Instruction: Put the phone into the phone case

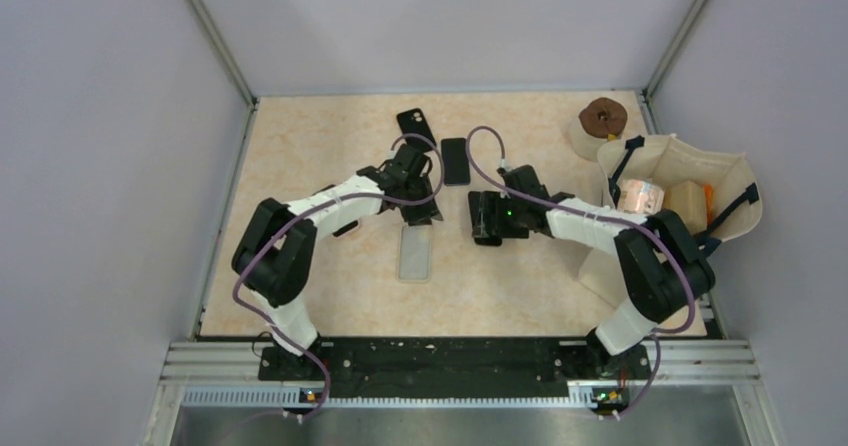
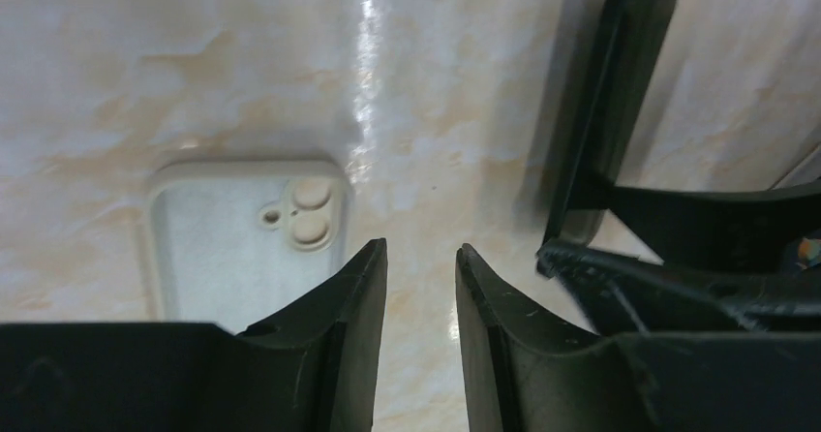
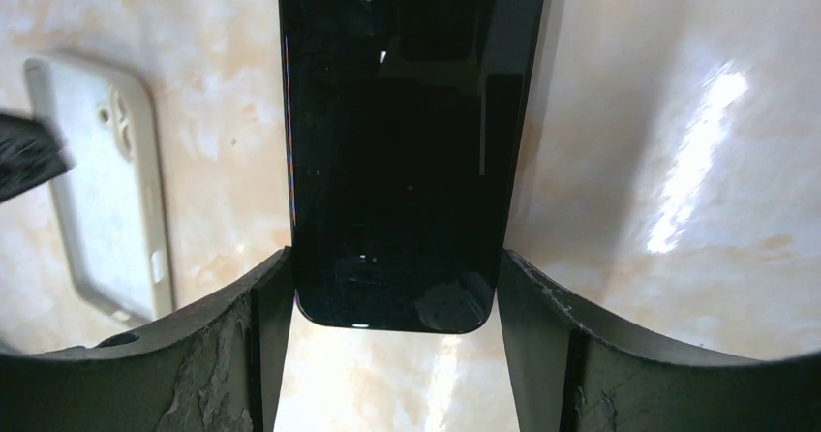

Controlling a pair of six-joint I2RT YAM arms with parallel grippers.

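The pale, translucent phone case (image 1: 415,253) lies flat on the table with its camera cut-out at the far end. It also shows in the left wrist view (image 2: 242,243) and the right wrist view (image 3: 97,190). My right gripper (image 1: 484,218) is shut on a black phone (image 3: 402,161), gripping it by its long sides just right of the case. The phone shows edge-on in the left wrist view (image 2: 605,103). My left gripper (image 1: 422,206) is open and empty, with its fingertips (image 2: 368,267) just beyond the case's camera end.
A second black phone (image 1: 455,161) and a black case-like item (image 1: 415,126) lie on the table behind the grippers. A brown roll on a white stand (image 1: 603,119) is at the back right. A cream fabric basket (image 1: 672,148) with items stands at the right edge.
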